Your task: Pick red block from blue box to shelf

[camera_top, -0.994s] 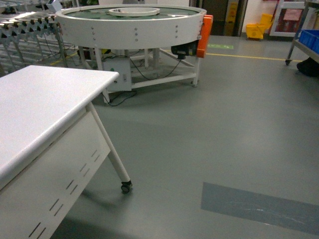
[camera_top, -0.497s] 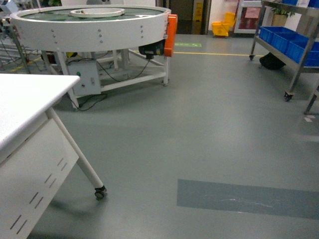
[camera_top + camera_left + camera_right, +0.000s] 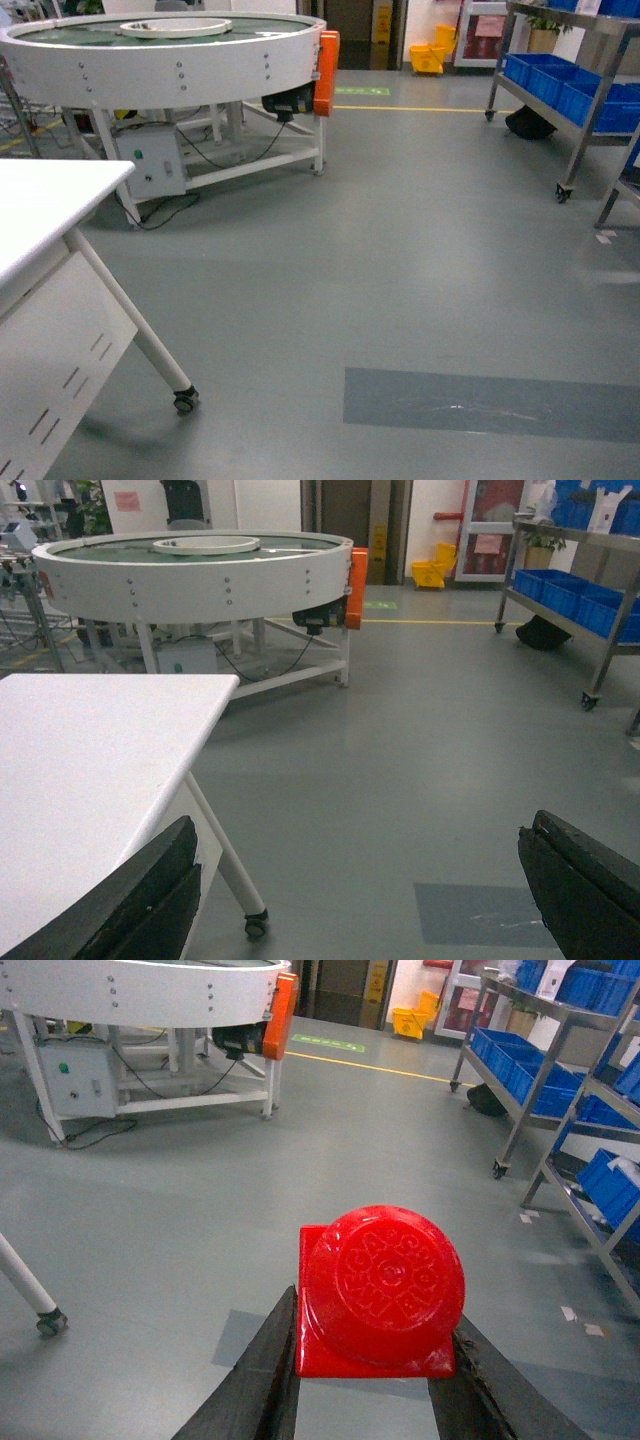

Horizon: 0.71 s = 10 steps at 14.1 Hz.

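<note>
In the right wrist view the red block point(image 3: 380, 1290), a bright red studded brick, is clamped between the two dark fingers of my right gripper point(image 3: 375, 1345), with its round stud facing the camera, held above the grey floor. My left gripper point(image 3: 360, 830) stands open with only floor between its fingers point(image 3: 150, 890). The shelf point(image 3: 585, 110), a steel rack on castors, stands at the far right; it also shows as the shelf point(image 3: 560, 1080) ahead and to the right of the held block. The blue box is out of view. Neither gripper shows in the head view.
A white table point(image 3: 40, 210) on castor legs stands at the left. A large round white conveyor point(image 3: 170, 55) with an orange end box is behind it. Dark blue crates point(image 3: 560, 85) sit on the rack. A yellow mop bucket point(image 3: 430, 58) stands far back.
The head view has swung to the right: the white table and round conveyor slid left, and the steel shelf with blue crates came into view at the right.
</note>
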Motion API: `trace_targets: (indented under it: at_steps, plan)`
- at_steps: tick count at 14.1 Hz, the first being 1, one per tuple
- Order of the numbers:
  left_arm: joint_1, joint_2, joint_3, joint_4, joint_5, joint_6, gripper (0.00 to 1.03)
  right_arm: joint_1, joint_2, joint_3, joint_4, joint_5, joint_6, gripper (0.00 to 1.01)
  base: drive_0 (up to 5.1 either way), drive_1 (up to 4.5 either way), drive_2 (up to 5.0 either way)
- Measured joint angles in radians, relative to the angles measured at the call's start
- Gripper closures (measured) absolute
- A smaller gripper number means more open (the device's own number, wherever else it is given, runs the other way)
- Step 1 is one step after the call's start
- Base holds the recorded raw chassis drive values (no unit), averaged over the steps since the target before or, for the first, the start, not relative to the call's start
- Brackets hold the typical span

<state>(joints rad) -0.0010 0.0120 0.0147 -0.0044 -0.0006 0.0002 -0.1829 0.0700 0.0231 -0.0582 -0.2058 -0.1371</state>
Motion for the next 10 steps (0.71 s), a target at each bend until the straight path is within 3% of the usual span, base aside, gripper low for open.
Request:
trace_targets:
  at_steps: [10]
  plan:
    - [0.0,0.0,0.0,0.006,0.0,0.0,0.05,0.0,0.0,0.0,0.0,-0.001,0.0,0.72,0.0,4.05,-4.1]
